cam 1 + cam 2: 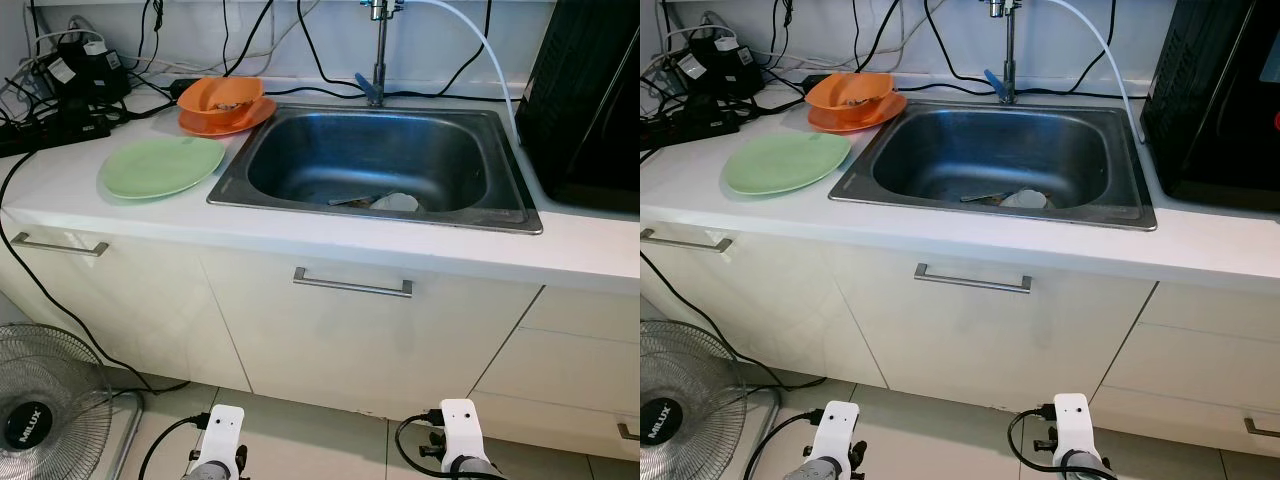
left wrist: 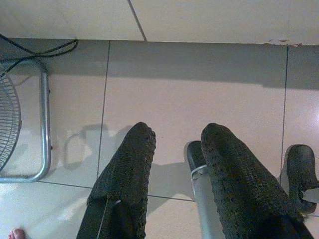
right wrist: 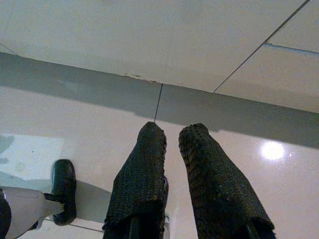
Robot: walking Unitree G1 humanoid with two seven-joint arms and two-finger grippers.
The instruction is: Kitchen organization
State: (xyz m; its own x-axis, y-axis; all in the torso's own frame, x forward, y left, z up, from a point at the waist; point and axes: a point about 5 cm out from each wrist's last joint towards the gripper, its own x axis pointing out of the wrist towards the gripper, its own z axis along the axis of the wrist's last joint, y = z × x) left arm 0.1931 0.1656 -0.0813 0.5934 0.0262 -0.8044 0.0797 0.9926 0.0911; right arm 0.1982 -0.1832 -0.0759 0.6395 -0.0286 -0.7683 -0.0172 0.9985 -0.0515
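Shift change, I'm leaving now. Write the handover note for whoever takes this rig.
Left gripper: hangs low over the floor tiles, fingers apart, holding nothing.
Right gripper: also hangs low, fingers slightly apart, holding nothing.
Green plate: on the counter, left of the sink.
Orange bowl: sits on an orange plate behind the green plate.
In the sink: a small white dish and what looks like a utensil.
Done: nothing picked up yet.
Left: clear the sink and sort the dishes.

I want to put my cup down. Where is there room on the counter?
Bare counter lies along the front edge, and between the sink and the black appliance. The back left is crowded: green plate, orange bowl, cables.
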